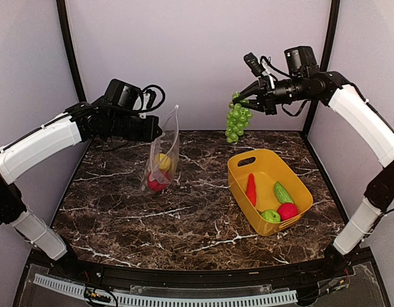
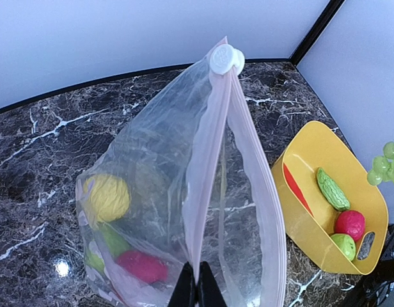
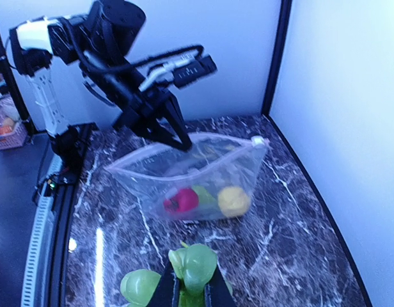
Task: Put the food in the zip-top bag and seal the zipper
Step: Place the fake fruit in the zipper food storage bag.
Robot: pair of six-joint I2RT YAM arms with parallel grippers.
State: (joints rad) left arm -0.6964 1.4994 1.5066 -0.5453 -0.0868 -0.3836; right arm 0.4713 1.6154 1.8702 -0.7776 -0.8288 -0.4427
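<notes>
Left claw (image 2: 197, 289) tight on zipper (image 2: 206, 160), zip-top bag (image 2: 149, 160) mouth agape; right claw (image 3: 189, 291) tight on grape bunch (image 3: 196, 261).

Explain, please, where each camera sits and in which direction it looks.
Top external: above and behind the arms, looking down at the table; shows both arms, left gripper holding the bag, right gripper holding grapes.
Left wrist: on the left arm, looking down the bag's open mouth toward the yellow tub; own fingertips show.
Right wrist: on the right arm, looking across at the bag and left arm; own fingers pinch the grapes.
Shared: both wrist views show food inside the bag.
</notes>
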